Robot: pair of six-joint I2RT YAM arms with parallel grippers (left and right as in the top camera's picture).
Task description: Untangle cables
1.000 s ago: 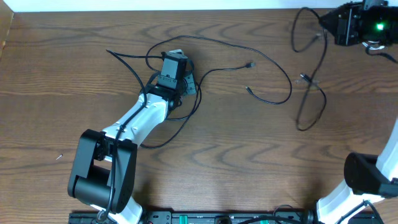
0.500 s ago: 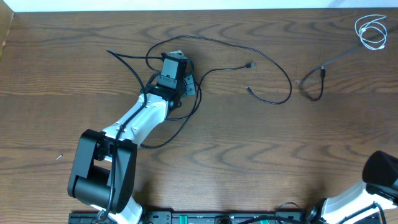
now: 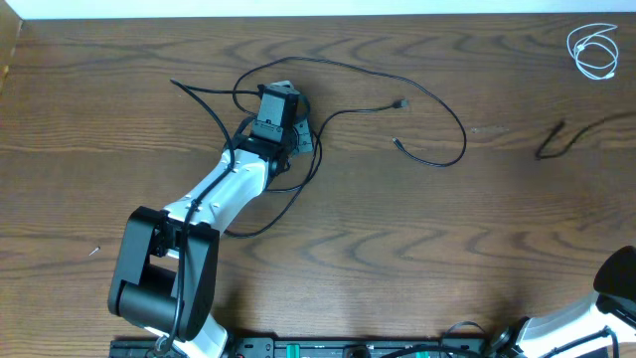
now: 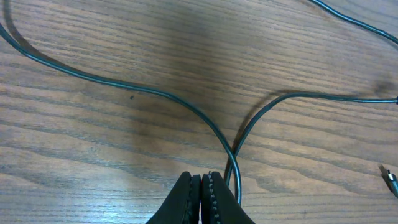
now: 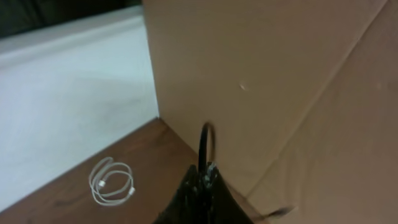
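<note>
A long black cable [image 3: 437,109] lies in loops on the wooden table around my left gripper [image 3: 277,107]; its two plug ends [image 3: 400,103] lie to the right. In the left wrist view, my left gripper [image 4: 202,182] is shut and empty, with the black cable [image 4: 231,163] passing just beside its right finger. A white cable [image 3: 594,50] lies coiled at the far right corner and also shows in the right wrist view [image 5: 112,182]. My right gripper [image 5: 206,172] is shut on a second thin black cable [image 5: 203,140], lifted; its tail [image 3: 552,139] trails on the table at the right edge.
A cardboard wall [image 5: 280,74] stands close behind my right gripper. A pale surface [image 5: 68,93] lies beyond the table's far edge. The right arm's base [image 3: 618,283] shows at the overhead view's bottom right.
My right arm has left the overhead view to the right, dragging the right-hand black cable rightward. The white coil became visible in the corner. The left arm has not moved.
</note>
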